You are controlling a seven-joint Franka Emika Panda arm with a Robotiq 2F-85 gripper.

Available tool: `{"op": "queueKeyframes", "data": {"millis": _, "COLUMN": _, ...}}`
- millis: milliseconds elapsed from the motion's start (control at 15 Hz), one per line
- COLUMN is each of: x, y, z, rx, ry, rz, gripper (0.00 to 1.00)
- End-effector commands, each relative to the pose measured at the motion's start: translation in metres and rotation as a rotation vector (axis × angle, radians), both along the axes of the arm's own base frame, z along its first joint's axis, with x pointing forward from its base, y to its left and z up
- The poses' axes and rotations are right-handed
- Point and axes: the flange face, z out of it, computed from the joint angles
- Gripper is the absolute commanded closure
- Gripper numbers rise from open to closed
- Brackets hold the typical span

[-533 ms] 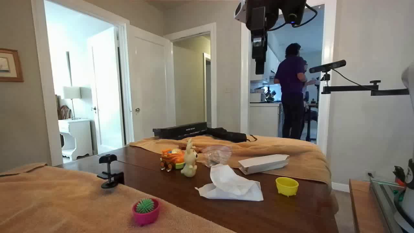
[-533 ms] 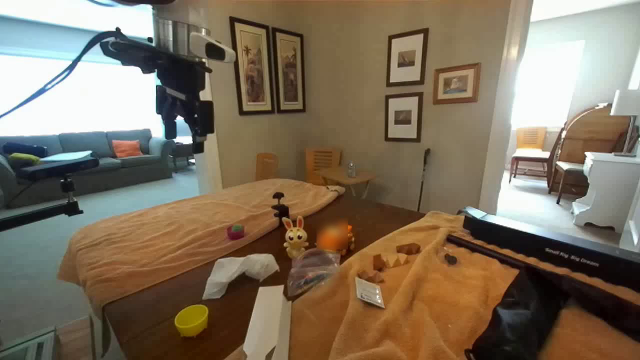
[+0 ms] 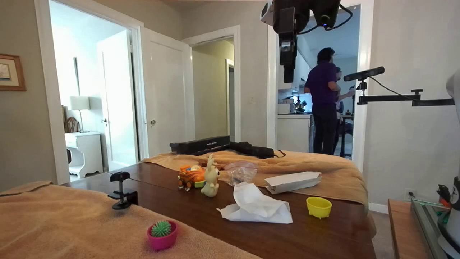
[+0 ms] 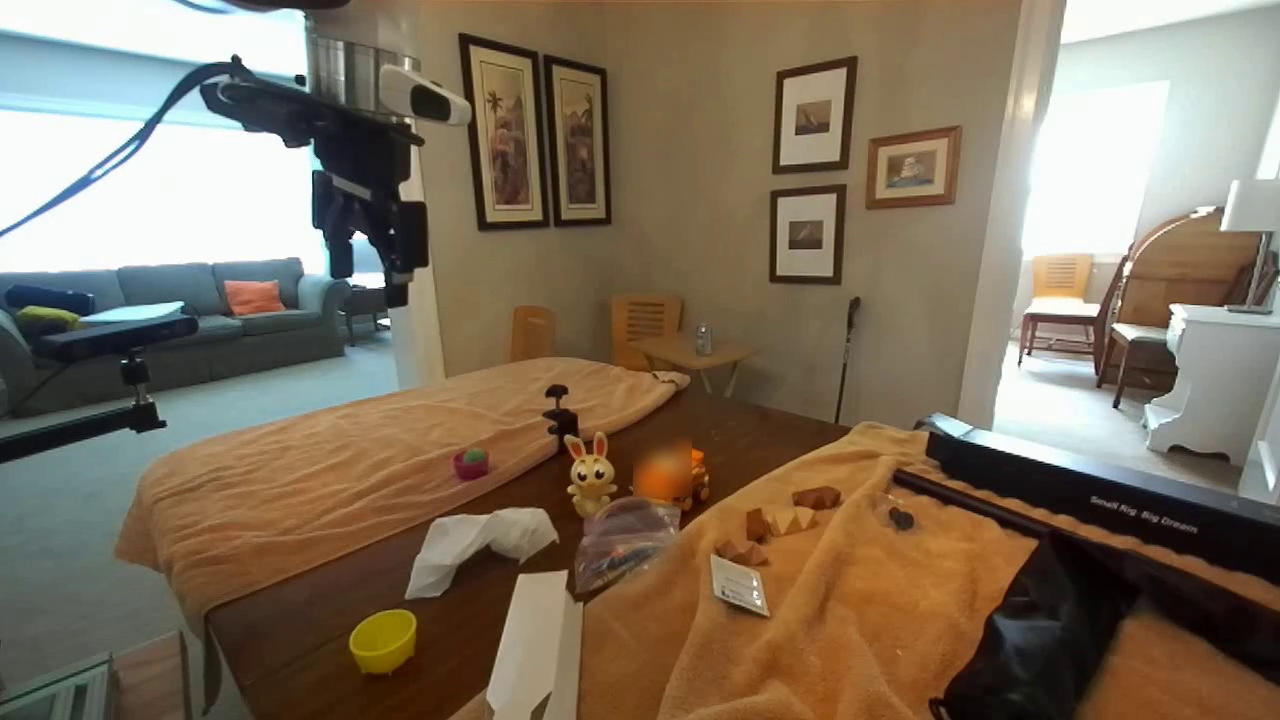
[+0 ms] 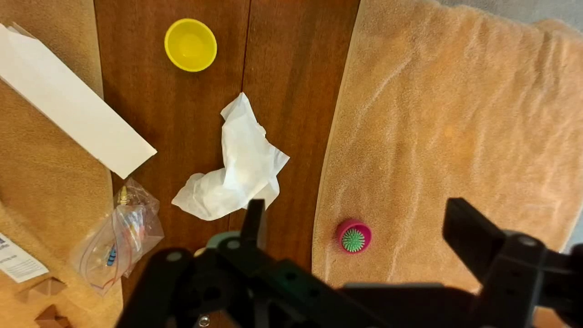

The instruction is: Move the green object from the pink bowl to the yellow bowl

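The worktop (image 5: 291, 59) carries the pink bowl (image 3: 162, 244), which rests on a tan towel (image 5: 432, 114). The fingers (image 5: 473, 241) stand wide apart, holding nothing, higher than the pink bowl and not touching it. The yellow bowl (image 5: 191, 45) stands directly on the worktop, well apart from the pink bowl. The green spiky ball (image 5: 353, 240) sits inside the pink bowl. Expect a light, springy, probably rubbery body. Grasp across its exposed upper half; close gently, as the pink bowl may lift along.
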Motion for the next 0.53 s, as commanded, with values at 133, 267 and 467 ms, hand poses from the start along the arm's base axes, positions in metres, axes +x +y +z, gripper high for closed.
{"op": "queueKeyframes", "data": {"millis": 133, "x": 0.000, "y": 0.000, "z": 0.001, "rx": 0.000, "ry": 0.001, "rz": 0.000, "gripper": 0.00}}
{"op": "queueKeyframes", "data": {"millis": 267, "x": 0.000, "y": 0.000, "z": 0.001, "rx": 0.000, "ry": 0.001, "rz": 0.000, "gripper": 0.00}}
{"op": "queueKeyframes", "data": {"millis": 467, "x": 0.022, "y": 0.002, "z": -0.021, "rx": -0.003, "ry": -0.049, "rz": 0.074, "gripper": 0.00}}
